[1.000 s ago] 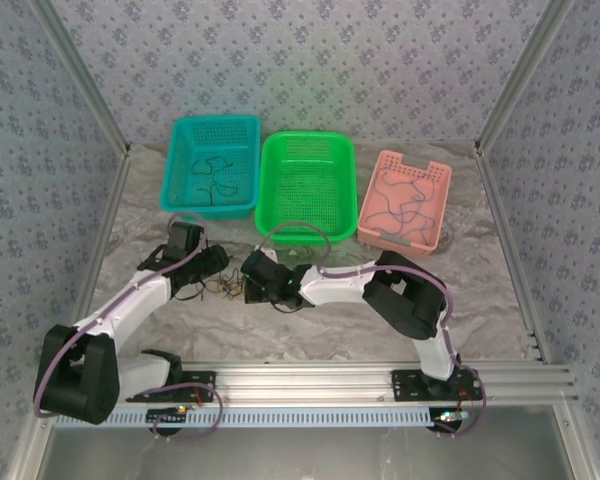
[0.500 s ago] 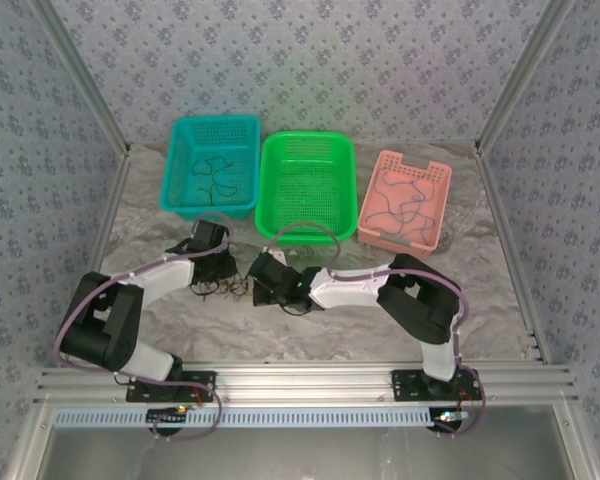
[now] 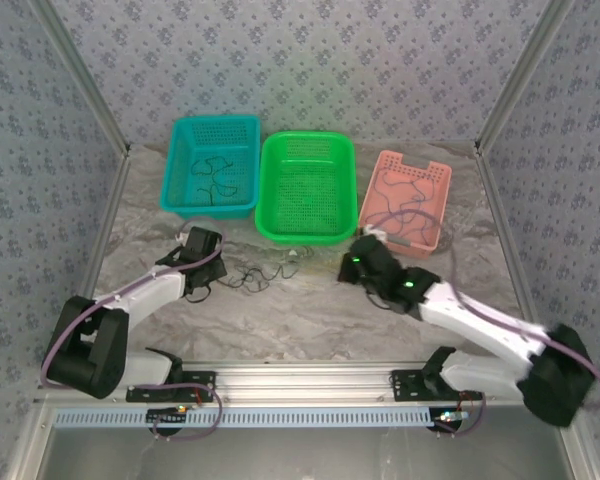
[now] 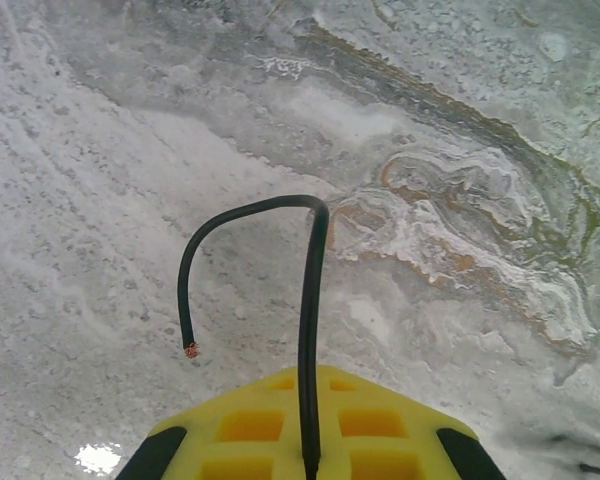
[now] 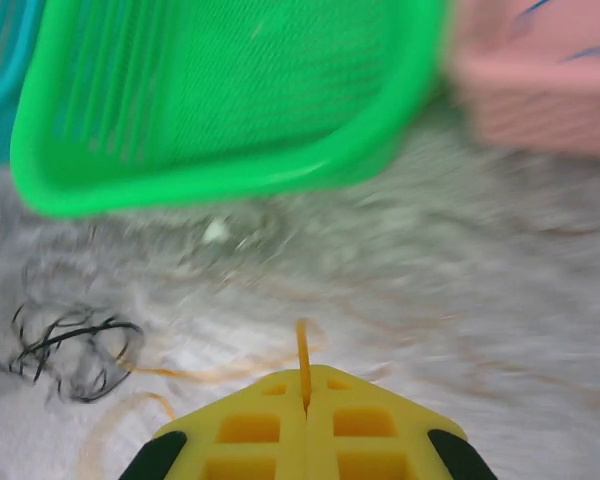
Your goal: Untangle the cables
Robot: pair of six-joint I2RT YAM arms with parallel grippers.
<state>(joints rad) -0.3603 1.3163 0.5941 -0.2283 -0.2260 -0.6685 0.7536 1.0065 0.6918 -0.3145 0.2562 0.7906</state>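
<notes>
On the marbled table [image 3: 310, 310], a loose tangle of cables [image 3: 248, 278] lies at 6 o'clock of the gap between the teal basket [image 3: 212, 120] and the green basket [image 3: 307, 137], with the pink basket [image 3: 410, 158] at 3 o'clock of the green one. The left gripper [image 4: 308, 430] is clamped on a black wire [image 4: 310, 280], which rises toward 12 o'clock and hooks over to 9 o'clock, its bare end free. In the blurred right wrist view, the right gripper [image 5: 305, 400] has its fingers pressed together on a yellow-orange wire [image 5: 302, 350], with the tangle at 9 o'clock.
</notes>
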